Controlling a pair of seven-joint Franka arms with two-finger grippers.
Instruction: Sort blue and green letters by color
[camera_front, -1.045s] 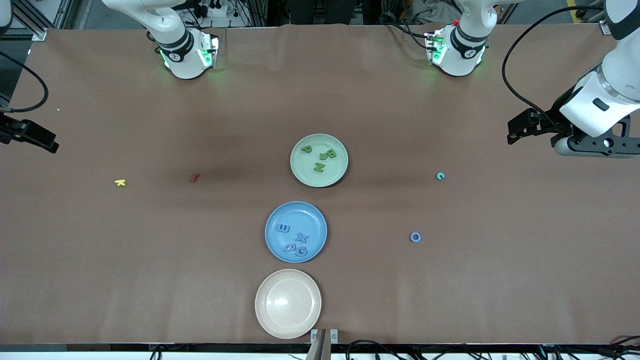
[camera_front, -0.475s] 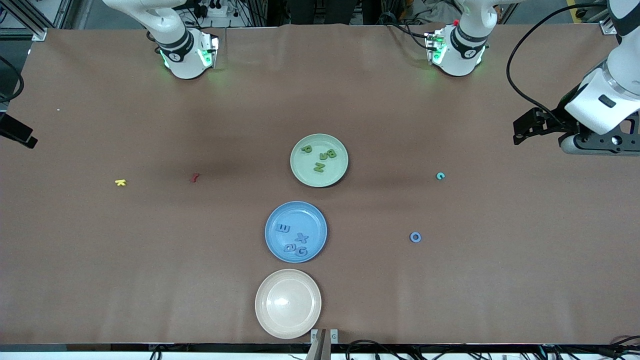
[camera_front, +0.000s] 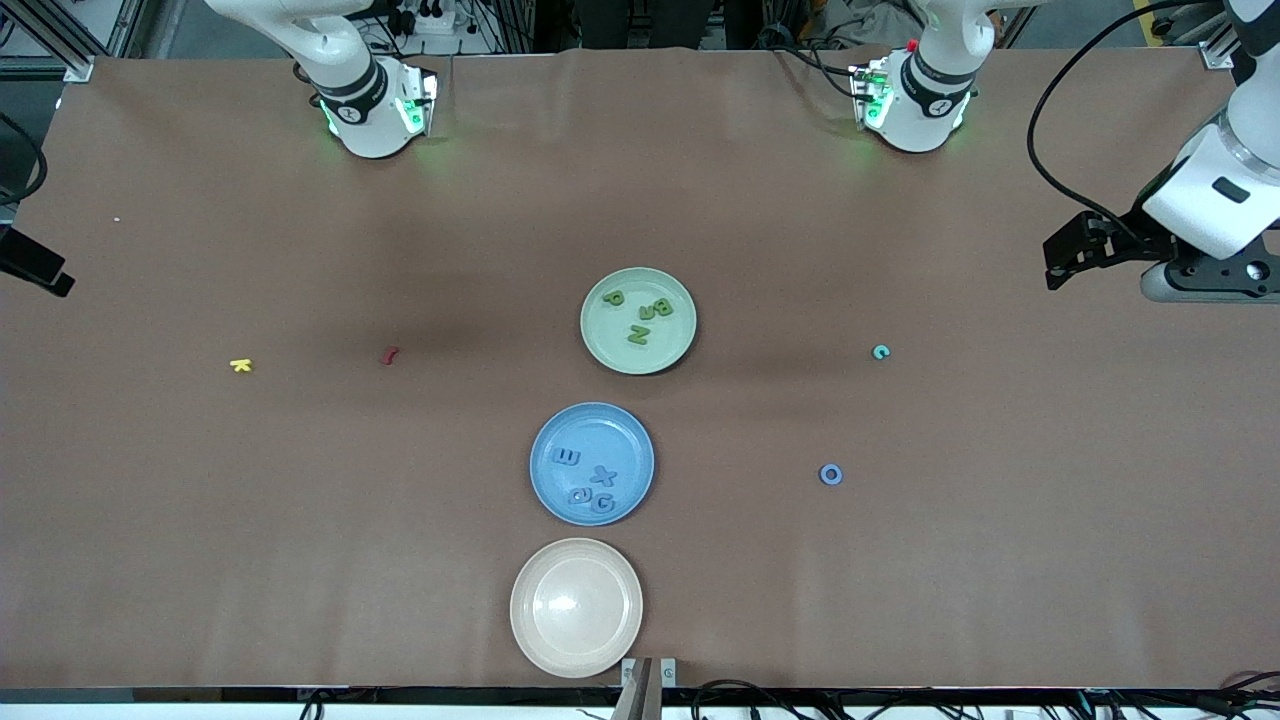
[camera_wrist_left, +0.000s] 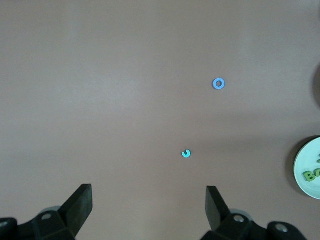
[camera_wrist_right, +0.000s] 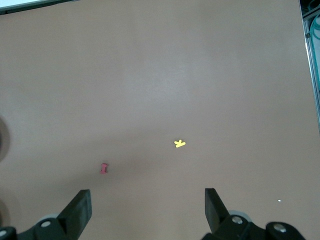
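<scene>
Olive green letters P (camera_front: 613, 297), B and n (camera_front: 663, 309) and N (camera_front: 639, 334) lie in the green plate (camera_front: 600, 345). Blue letters E (camera_front: 566, 458), X (camera_front: 604, 476), G and O lie in the blue plate (camera_front: 625, 435). Another blue O (camera_front: 830, 474) lies alone on the table toward the left arm's end; it also shows in the left wrist view (camera_wrist_left: 218, 83). My left gripper (camera_front: 1062, 262) (camera_wrist_left: 149, 200) is open and empty, up over the left arm's end of the table. My right gripper (camera_front: 35, 270) (camera_wrist_right: 148, 202) is open and empty at the right arm's end.
A teal C (camera_front: 880, 351) (camera_wrist_left: 186, 154) lies farther from the camera than the loose O. A yellow K (camera_front: 241, 365) (camera_wrist_right: 180, 144) and a dark red letter (camera_front: 390, 354) (camera_wrist_right: 104, 168) lie toward the right arm's end. An empty cream plate (camera_front: 576, 607) sits nearest the camera.
Both grippers have drawn outward toward their own ends of the table, the right one almost out of the front view. The letters and plates have not moved.
</scene>
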